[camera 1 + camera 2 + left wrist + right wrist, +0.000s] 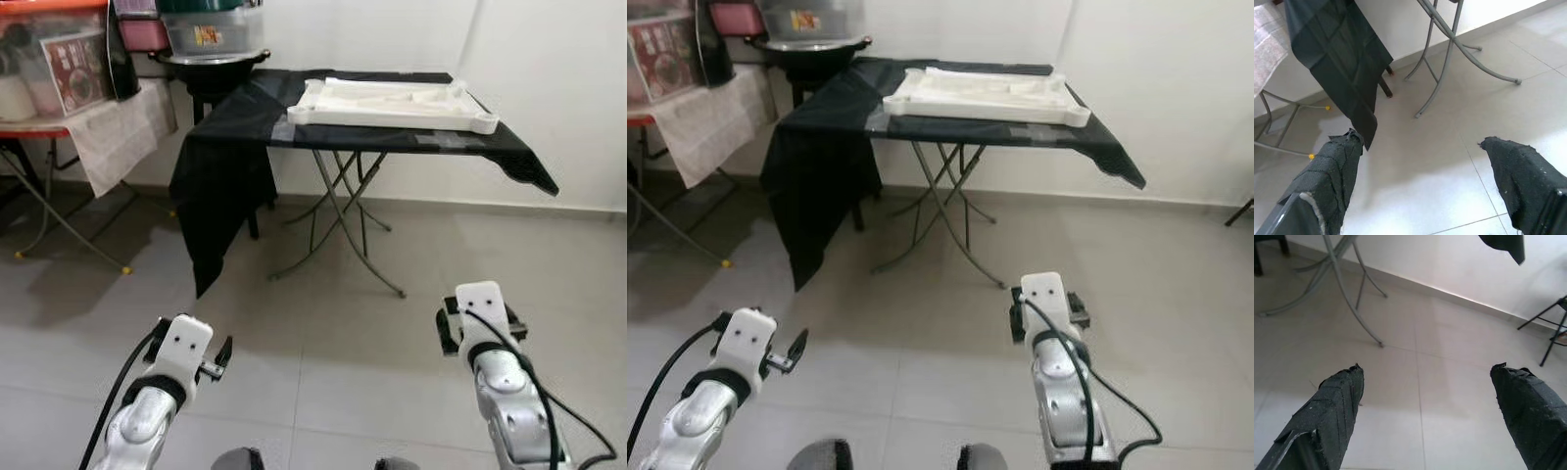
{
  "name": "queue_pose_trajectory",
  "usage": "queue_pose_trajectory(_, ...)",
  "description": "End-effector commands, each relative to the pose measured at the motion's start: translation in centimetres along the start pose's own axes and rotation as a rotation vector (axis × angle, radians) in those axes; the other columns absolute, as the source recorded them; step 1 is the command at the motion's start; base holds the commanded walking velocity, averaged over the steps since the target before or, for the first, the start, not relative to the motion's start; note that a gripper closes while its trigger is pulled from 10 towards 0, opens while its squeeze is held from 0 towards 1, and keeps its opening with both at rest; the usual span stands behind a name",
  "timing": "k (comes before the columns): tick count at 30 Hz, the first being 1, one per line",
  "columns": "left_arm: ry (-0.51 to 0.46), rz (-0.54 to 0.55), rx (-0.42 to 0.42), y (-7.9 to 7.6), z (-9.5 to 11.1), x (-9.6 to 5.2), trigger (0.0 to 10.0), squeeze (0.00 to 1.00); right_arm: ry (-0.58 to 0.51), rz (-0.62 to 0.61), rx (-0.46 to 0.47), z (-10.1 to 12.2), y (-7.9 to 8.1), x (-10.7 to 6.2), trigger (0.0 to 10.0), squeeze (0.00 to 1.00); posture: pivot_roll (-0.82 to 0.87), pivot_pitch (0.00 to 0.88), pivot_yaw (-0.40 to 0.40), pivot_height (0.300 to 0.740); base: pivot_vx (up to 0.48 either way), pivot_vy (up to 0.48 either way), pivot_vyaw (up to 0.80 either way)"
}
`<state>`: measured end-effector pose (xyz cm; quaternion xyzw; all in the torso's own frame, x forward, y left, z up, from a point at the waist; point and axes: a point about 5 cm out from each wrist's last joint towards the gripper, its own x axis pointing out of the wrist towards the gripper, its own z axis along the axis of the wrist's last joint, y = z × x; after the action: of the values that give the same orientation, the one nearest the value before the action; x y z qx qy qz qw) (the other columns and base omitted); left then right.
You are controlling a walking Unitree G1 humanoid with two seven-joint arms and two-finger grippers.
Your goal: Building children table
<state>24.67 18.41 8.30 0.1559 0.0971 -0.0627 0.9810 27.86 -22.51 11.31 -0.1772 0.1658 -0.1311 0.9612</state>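
Observation:
A white children's tabletop (392,104) lies upside down on a folding table (460,142) draped in black cloth, some way ahead of me. My left gripper (1418,144) is held low over the floor tiles, open, with nothing between its black fingers (1334,171). My right gripper (1425,374) hangs at the same height on the other side, open and empty, its fingers (1334,406) wide apart. Both wrists (181,352) (485,318) sit well short of the table.
Crossed metal legs (338,211) stand under the folding table, and black cloth (220,186) hangs down its left side. A second table (88,122) with a white cloth and boxes stands at the left, with a wok on a separate stand beside it. A dark chair leg (1552,333) is at the right.

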Motion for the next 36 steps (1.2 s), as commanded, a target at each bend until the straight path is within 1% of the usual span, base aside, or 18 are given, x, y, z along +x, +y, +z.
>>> queue_pose_trajectory(1, 0.004, -0.004, 0.012, 0.1, 0.0, -0.1, 10.0, 0.0, 0.02, 0.001, -0.012, -0.4, 0.1, 0.0, 10.0, 0.0, -0.01, 0.0, -0.017, 0.565, 0.0, 0.0, 0.0)
queue_pose_trajectory(9, 0.012, -0.006, 0.016, 0.1, -0.1, -0.1, 10.0, 0.0, 0.041, -0.033, -0.022, -0.8, -0.2, 0.0, 10.0, 0.0, -0.01, 0.0, -0.017, 0.52, 0.0, 0.0, 0.0)
queue_pose_trajectory(17, 0.018, -0.01, 0.016, -0.1, -0.2, -0.2, 10.0, 0.0, 0.07, -0.039, -0.038, -1.5, -0.6, 0.1, 10.0, 0.0, -0.01, 0.0, -0.019, 0.49, 0.0, 0.0, 0.0)
queue_pose_trajectory(18, 0.019, -0.011, 0.016, -0.1, -0.3, -0.2, 10.0, 0.0, 0.085, -0.042, -0.046, -1.9, -0.7, 0.0, 10.0, 0.0, -0.01, 0.0, -0.018, 0.48, 0.0, 0.0, 0.0)
queue_pose_trajectory(21, 0.021, -0.012, 0.016, -0.1, -0.3, -0.3, 10.0, 0.0, 0.105, -0.048, -0.055, -2.3, -0.8, 0.0, 10.0, 0.0, -0.01, 0.0, -0.019, 0.47, 0.0, 0.0, 0.0)
queue_pose_trajectory(23, 0.022, -0.012, 0.017, -0.1, -0.3, -0.3, 10.0, 0.0, 0.138, -0.064, -0.067, -3.0, -1.2, -0.2, 10.0, 0.0, -0.02, 0.0, -0.018, 0.455, 0.0, 0.0, 0.0)
queue_pose_trajectory(30, 0.03, -0.018, 0.017, -0.3, -0.5, -0.4, 10.0, 0.0, 0.202, -0.097, -0.063, -4.4, -1.9, -0.8, 10.0, 0.0, -0.02, 0.0, -0.016, 0.425, 0.0, 0.0, 0.0)
queue_pose_trajectory(33, 0.032, -0.02, 0.016, -0.4, -0.5, -0.4, 10.0, 0.0, 0.221, -0.096, -0.062, -4.9, -2.0, -1.0, 10.0, 0.0, -0.02, 0.0, -0.016, 0.415, 0.0, 0.0, 0.0)
queue_pose_trajectory(35, 0.035, -0.021, 0.016, -0.4, -0.6, -0.5, 10.0, 0.0, 0.266, -0.085, -0.057, -6.0, -2.0, -1.3, 10.0, 0.0, -0.02, 0.0, -0.02, 0.4, 0.0, 0.0, 0.0)
queue_pose_trajectory(36, 0.035, -0.021, 0.016, -0.4, -0.6, -0.5, 10.0, 0.0, 0.266, -0.085, -0.057, -6.0, -2.0, -1.3, 10.0, 0.0, -0.02, 0.0, -0.02, 0.4, 0.0, 0.0, 0.0)
